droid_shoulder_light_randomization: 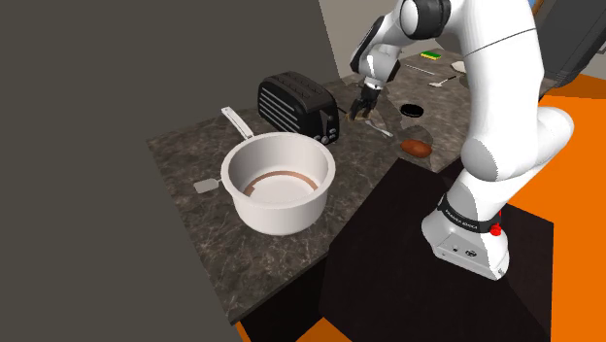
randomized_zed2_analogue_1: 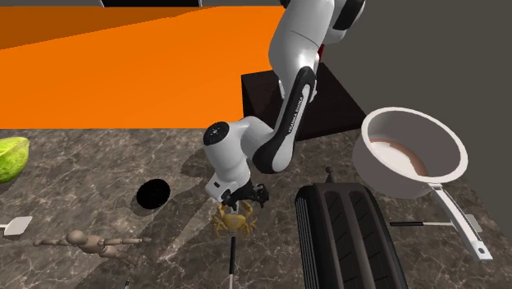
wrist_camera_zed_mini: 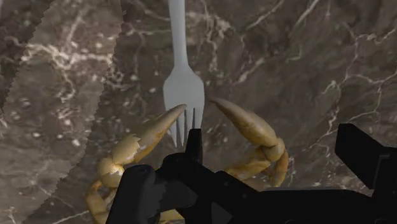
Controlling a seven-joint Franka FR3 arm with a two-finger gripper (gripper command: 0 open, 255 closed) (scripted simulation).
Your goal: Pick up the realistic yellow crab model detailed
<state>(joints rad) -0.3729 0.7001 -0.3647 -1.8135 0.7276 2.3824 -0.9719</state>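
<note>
Jaws stand wide, low over the yellow crab (wrist_camera_zed_mini: 249, 125), whose claws flank a fork (wrist_camera_zed_mini: 182, 89).

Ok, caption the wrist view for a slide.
Pincer over a yellow crab, its claws framing a grey fork on marbled counter.

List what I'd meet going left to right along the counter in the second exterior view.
Green rounded object → wooden figure → black round spot → yellow crab → black toaster → white pot.
</note>
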